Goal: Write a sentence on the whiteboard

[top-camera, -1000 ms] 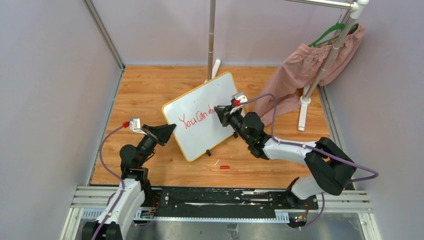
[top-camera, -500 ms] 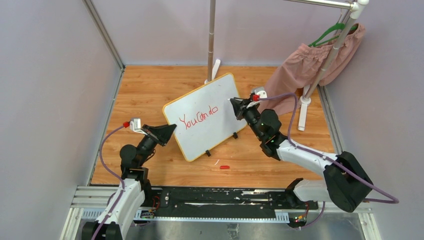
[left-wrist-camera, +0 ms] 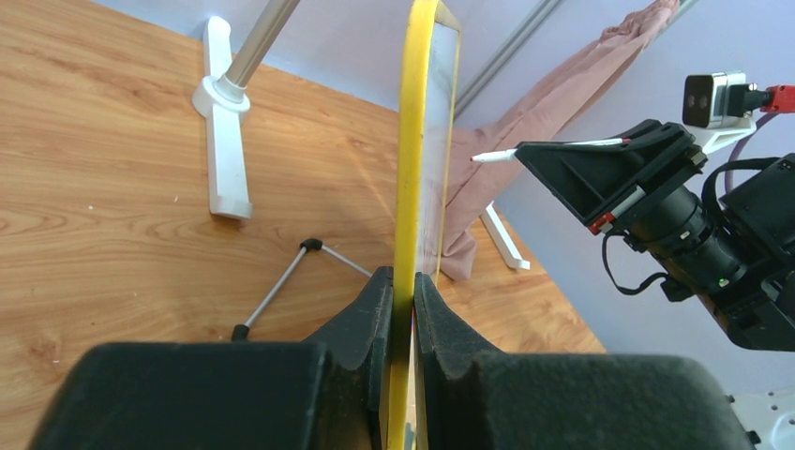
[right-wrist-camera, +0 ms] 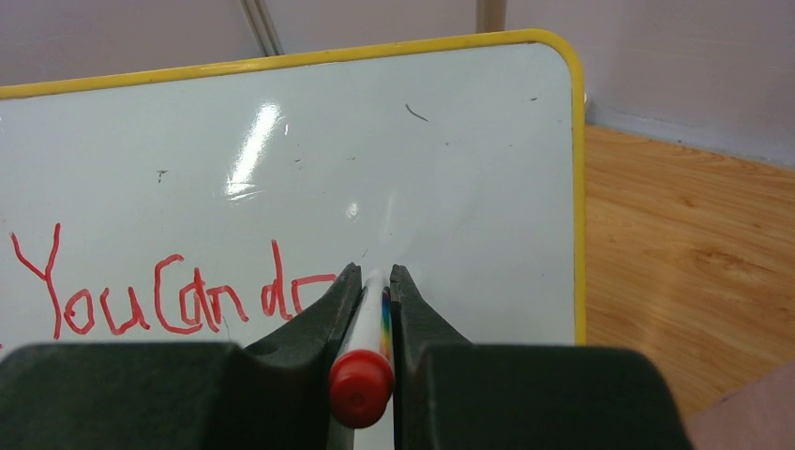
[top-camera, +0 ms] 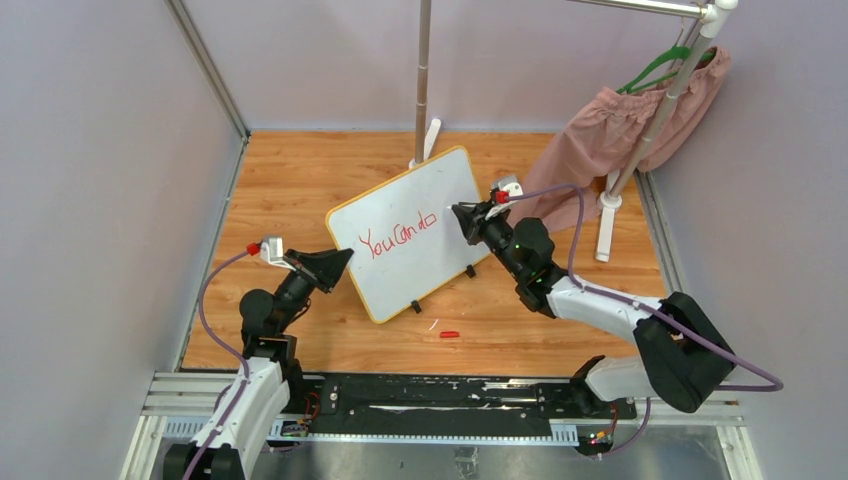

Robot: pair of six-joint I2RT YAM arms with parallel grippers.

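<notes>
The whiteboard point(top-camera: 430, 195) stands tilted on the wooden table, its yellow rim point(left-wrist-camera: 410, 178) edge-on in the left wrist view. The sentence point(top-camera: 398, 234) in red reads "You can do" point(right-wrist-camera: 169, 295). My left gripper point(top-camera: 345, 256) is shut on the board's left edge point(left-wrist-camera: 403, 281). My right gripper point(top-camera: 458, 212) is shut on a white marker point(right-wrist-camera: 364, 375) with a red end. The marker's tip point(left-wrist-camera: 480, 157) points at the whiteboard point(right-wrist-camera: 422, 178) just right of "do", a small gap off its face.
A red marker cap point(top-camera: 449, 334) lies on the table in front of the board. A clothes rack pole point(top-camera: 423, 70) stands behind it, with a white foot point(left-wrist-camera: 225, 141) and the board's thin prop leg point(left-wrist-camera: 277, 292). A pink garment point(top-camera: 610, 130) hangs at the right.
The right gripper was over the board a second ago, pulled off to the right, and has now come back a little leftward. The word "do" now shows uncovered. The left arm has not moved.
</notes>
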